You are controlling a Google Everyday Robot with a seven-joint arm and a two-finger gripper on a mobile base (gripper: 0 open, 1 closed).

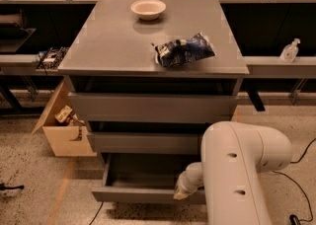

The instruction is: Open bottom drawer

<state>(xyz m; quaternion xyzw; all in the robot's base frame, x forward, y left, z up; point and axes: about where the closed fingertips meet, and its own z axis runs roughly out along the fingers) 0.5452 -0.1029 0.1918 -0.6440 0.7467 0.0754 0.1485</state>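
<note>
The grey cabinet (pixel 148 105) has three handleless drawers. The bottom drawer (pixel 140 193) stands pulled out toward me, its shallow grey box interior (pixel 143 172) showing and empty. My white arm (pixel 242 169) comes in from the lower right. The gripper (pixel 181 192) is at the right part of the drawer's slim front panel, at its top edge, mostly hidden behind the wrist. The middle drawer (pixel 143 142) and the tall top drawer (pixel 148 106) are pushed in further.
On the cabinet top lie a white bowl (pixel 148 8) and a blue-and-white snack bag (pixel 185 50). An open cardboard box (pixel 61 125) stands on the floor at the left. A clear bottle (pixel 290 50) sits on the right shelf. Cables run on the floor at right.
</note>
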